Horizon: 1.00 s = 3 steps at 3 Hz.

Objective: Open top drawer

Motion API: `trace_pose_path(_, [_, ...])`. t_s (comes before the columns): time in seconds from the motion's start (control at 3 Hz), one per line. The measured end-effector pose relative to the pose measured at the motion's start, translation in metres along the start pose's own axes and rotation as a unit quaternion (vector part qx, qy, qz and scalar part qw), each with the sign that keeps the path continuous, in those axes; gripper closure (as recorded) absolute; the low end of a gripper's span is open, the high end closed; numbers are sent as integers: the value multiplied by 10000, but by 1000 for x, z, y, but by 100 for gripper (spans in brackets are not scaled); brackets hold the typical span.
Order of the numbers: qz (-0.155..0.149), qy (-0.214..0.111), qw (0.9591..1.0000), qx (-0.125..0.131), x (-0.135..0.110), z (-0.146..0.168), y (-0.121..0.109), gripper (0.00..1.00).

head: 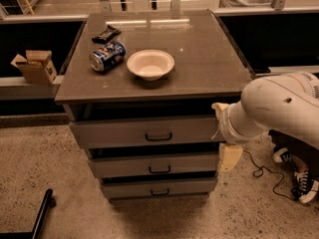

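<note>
The gripper (pixel 225 136) hangs by the right end of the top drawer (pixel 124 132), whose handle (pixel 158 137) lies left of it, long axis left-right (the gripper stands fully open).

Can (pixel 107 56) left of bowl (pixel 150 63), end effector (pixel 229 154) right of top drawer (pixel 124 132)

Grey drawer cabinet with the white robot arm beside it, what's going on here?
A robot's white arm is to the right of the cabinet, its hand by the right end of the top drawer, away from the dark handle in the middle of the front, which it is not touching. On top sit a bowl, a can on its side and a dark wrapper.
</note>
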<state>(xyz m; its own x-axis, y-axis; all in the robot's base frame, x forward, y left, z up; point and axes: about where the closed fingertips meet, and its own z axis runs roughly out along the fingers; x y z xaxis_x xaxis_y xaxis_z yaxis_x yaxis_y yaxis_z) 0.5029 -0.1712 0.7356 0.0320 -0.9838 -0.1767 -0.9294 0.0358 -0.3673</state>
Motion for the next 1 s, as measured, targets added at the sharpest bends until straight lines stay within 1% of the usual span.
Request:
trace_pose_path(0.33, [32, -35, 10000, -65, -1, 7, -4, 0])
trace_pose_path(0.67, [68, -108, 9994, -334, 0, 66, -14, 0])
trace_pose_path(1.0, [85, -231, 9987, -440, 1, 103, -22, 0])
